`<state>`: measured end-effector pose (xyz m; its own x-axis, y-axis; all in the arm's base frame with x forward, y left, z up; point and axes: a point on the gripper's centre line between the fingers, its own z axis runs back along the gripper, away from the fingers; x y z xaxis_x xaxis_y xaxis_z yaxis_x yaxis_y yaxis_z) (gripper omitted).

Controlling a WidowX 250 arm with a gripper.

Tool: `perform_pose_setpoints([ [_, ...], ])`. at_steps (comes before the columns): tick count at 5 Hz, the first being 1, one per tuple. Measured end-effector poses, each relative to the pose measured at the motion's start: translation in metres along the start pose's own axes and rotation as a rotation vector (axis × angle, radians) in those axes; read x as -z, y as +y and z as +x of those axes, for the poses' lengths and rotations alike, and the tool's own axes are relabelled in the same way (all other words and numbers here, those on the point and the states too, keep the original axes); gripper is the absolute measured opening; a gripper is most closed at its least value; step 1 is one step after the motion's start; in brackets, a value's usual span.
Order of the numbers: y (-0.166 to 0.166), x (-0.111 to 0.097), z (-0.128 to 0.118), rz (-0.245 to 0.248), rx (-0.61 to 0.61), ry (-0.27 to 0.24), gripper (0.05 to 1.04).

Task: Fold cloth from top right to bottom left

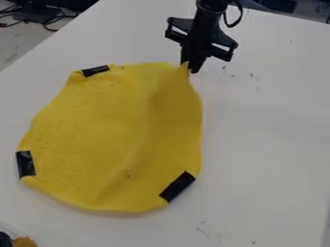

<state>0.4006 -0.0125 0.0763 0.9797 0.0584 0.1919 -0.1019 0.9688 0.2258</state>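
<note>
Pinching one raised corner of the single yellow cloth (97, 140), the one black gripper (188, 68) hangs at the cloth's upper-right edge. Its two fingers are closed on the fabric. Cloth lies on one white tabletop (270, 144); one long ridge runs from the pinched corner toward the cloth's lower edge. Black tape strips (177, 186) on the cloth's rim, n = 3: upper left, lower left, lower right. Past the cloth's lower left: one orange-brown item (24, 242), partly visible.
</note>
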Motion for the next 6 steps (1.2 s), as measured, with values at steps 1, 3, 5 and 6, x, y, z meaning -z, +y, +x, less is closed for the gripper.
perform_pose_setpoints([
  [1,0.028,0.0,-0.031,-0.026,-0.119,-0.031,0.116],
  [3,0.088,0.01,-0.092,-0.048,-0.332,-0.096,0.116],
  [5,0.112,0.035,-0.141,-0.106,-0.529,-0.143,0.115],
  [6,0.117,0.039,-0.159,-0.107,-0.564,-0.144,0.115],
])
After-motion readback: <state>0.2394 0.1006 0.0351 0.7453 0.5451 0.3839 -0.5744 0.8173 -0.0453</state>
